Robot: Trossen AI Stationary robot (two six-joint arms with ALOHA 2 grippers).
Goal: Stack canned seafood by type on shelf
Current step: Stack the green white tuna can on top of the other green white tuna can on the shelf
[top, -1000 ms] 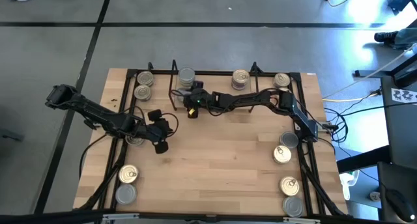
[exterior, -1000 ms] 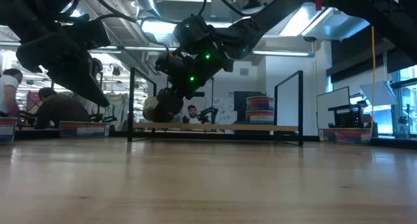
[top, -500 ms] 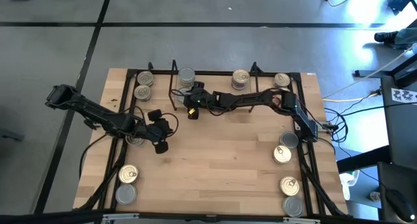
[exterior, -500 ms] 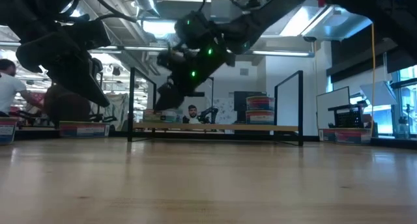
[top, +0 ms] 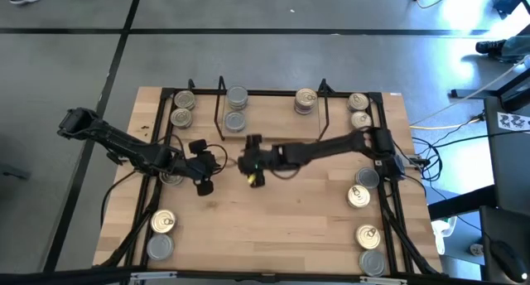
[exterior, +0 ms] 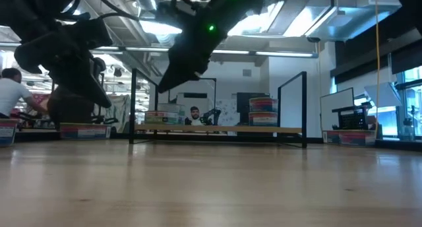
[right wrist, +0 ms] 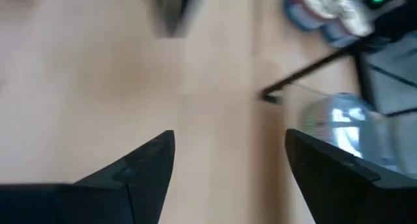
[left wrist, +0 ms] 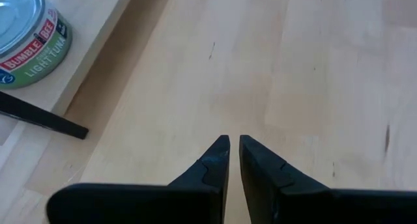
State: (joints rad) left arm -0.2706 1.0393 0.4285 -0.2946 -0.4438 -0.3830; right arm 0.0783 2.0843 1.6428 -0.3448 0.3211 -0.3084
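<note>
Two hands over bench middle | right hand (top: 251,166) fingers wide apart, empty | left hand (top: 204,163) nearly closed, empty | tins (top: 236,108) stacked on shelf (top: 269,111)

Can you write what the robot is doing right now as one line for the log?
right gripper: open, empty, over the table in front of the shelf | left gripper: shut, empty, above bare table | tins: two silver-topped on shelf's left part
</note>
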